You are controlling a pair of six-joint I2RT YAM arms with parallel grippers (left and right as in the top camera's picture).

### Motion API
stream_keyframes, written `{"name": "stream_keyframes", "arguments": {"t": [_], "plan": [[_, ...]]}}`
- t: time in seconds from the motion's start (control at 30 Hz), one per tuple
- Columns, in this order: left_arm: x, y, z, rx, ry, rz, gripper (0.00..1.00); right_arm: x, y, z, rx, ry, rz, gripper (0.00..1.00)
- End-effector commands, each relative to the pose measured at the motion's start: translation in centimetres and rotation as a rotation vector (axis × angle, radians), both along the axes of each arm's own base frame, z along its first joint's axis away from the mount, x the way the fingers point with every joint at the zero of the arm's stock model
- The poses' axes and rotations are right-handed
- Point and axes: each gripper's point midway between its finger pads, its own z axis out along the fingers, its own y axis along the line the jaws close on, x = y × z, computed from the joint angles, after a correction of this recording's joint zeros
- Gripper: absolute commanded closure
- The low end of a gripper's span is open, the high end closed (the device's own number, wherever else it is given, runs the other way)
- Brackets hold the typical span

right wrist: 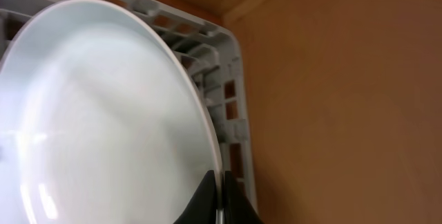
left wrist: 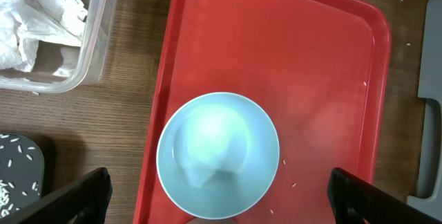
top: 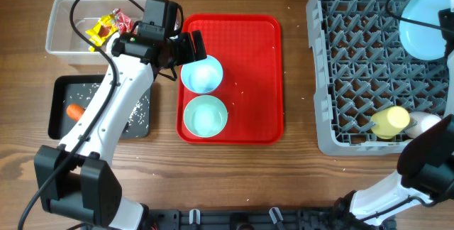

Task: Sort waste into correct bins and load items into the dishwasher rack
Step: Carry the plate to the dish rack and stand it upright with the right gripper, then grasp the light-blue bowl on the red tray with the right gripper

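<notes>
The grey dishwasher rack (top: 369, 67) lay under the right pincer (right wrist: 221, 193), which was clamped on the rim of the light blue plate (top: 423, 18), apparently to stand it on edge among the pegs. Whether it sat between them could not be told, and the overhead view cut both off at the frame edge. The red tray (top: 262, 67) lay beneath the left pincer (left wrist: 221, 207), spread wide and empty directly above one light blue bowl (top: 202, 74), seemingly lined up to take it. The second bowl (top: 206, 115) sat just behind that pincer, toward the arm's base, outside its wrist view. To its outer side, the clear tub (top: 64, 24) held wrappers (top: 106, 25) and tissue (left wrist: 34, 16), and the black tray (top: 60, 116) held the carrot (top: 75, 111) and rice (top: 138, 113). A yellow cup (top: 391, 121) lay in the rack by the right arm, which half hid the pink cup (top: 425, 123). No brown lump could be made out.
</notes>
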Motion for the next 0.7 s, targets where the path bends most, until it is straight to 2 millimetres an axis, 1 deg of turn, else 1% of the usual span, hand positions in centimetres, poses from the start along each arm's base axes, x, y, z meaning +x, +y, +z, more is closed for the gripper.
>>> {"name": "stream_keyframes", "arguments": {"t": [0.0,0.03,0.1,0.13,0.17,0.23,0.3,0.37,0.4,0.47,0.5,0.53,0.57,0.6,0.63,0.67], "plan": [[0.2,0.5,-0.1,0.014,-0.002,0.009,0.0,1.5,1.9,-1.6,0.048,0.014,0.077,0.96],[0.2,0.5,-0.1,0.014,-0.002,0.009,0.0,1.8,2.5,-1.7,0.063,0.01,0.106,0.87],[0.2,0.5,-0.1,0.014,-0.002,0.008,0.0,2.0,2.9,-1.7,0.074,0.007,0.122,0.46],[0.2,0.5,-0.1,0.014,-0.002,0.008,0.0,2.0,2.9,-1.7,0.087,-0.004,0.11,0.08],[0.2,0.5,-0.1,0.014,-0.002,0.009,0.0,2.2,3.1,-1.6,0.134,-0.049,0.087,0.0],[0.2,0.5,-0.1,0.014,-0.002,0.009,0.0,2.6,3.8,-1.4,0.216,-0.106,0.079,0.0],[0.2,0.5,-0.1,0.014,-0.002,0.009,0.0,2.7,4.7,-0.5,0.302,-0.168,0.068,0.0],[0.2,0.5,-0.1,0.014,-0.002,0.009,0.0,2.2,5.9,1.4,0.374,-0.228,0.068,0.0],[0.2,0.5,-0.1,0.014,-0.002,0.009,0.0,2.0,7.0,3.0,0.437,-0.28,0.083,0.0],[0.2,0.5,-0.1,0.014,-0.002,0.008,0.0,1.2,10.9,7.1,0.63,-0.39,0.17,0.0],[0.2,0.5,-0.1,0.014,-0.002,0.009,0.0,0.6,13.4,8.9,0.777,-0.43,0.223,0.0],[0.2,0.5,-0.1,0.014,-0.002,0.008,0.0,-0.7,17.3,11.1,0.993,-0.444,0.319,0.0],[0.2,0.5,-0.1,0.014,-0.002,0.008,0.0,-2.0,20.1,12.5,1.111,-0.418,0.418,0.0],[0.2,0.5,-0.1,0.014,-0.002,0.009,0.0,-3.2,22.6,13.5,1.214,-0.382,0.513,0.0],[0.2,0.5,-0.1,0.014,-0.002,0.008,0.0,-3.7,24.0,13.8,1.295,-0.354,0.552,0.0],[0.2,0.5,-0.1,0.014,-0.002,0.009,0.0,-4.2,25.7,13.6,1.369,-0.304,0.577,0.0]]}}
